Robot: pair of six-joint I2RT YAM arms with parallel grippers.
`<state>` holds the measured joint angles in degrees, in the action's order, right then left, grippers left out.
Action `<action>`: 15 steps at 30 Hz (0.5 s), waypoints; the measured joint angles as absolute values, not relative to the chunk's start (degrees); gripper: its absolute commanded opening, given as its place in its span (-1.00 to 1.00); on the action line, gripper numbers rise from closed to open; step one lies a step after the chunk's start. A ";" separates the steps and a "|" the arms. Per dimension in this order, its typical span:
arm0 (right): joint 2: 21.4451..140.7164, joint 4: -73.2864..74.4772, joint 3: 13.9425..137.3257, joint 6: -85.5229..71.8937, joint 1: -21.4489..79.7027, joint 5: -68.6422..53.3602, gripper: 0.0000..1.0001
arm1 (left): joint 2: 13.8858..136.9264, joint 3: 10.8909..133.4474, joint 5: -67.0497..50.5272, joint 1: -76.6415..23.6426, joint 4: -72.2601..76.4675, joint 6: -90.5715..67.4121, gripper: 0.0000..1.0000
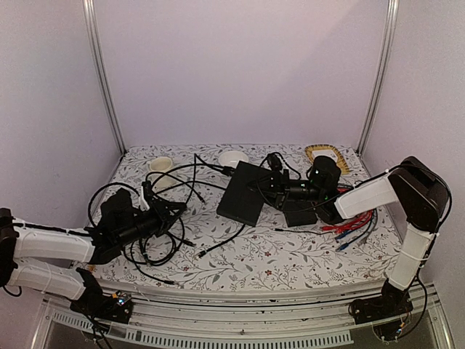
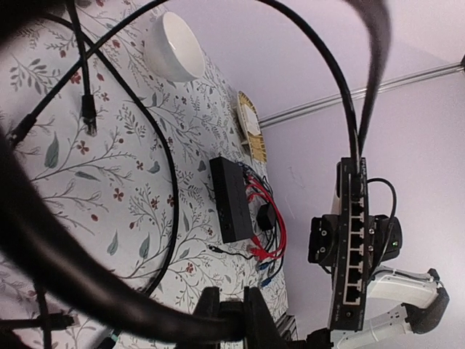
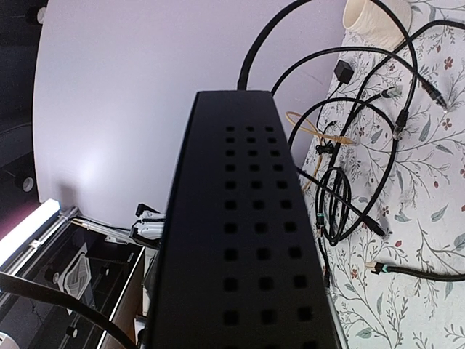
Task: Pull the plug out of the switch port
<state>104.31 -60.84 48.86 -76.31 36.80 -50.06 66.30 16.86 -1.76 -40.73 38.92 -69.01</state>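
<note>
Near left, the left hand (image 1: 168, 213) is clamped on a thick black cable (image 2: 109, 291) among loose loops. Cable-strewn floral counter (image 1: 290, 254) lies between the arms. Mid-counter, the right hand (image 1: 270, 185) grips the flat matte-black switch box (image 1: 243, 193) by its right edge, ports facing left. A white bowl (image 1: 232, 157) sits just beyond.

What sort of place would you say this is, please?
Probably a robot test booth: plain white walls with metal posts, a cloth-covered table, plus loose cables and a switch.
</note>
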 measured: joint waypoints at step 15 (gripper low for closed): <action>104.31 -60.45 48.90 -76.31 37.06 -50.33 -0.97 | 38.70 4.71 2.85 -40.29 15.44 -74.85 -0.74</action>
<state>104.31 -60.45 48.90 -76.31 37.06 -50.33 38.70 4.71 2.85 -40.29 15.44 -74.85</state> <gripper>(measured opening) 0.254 0.088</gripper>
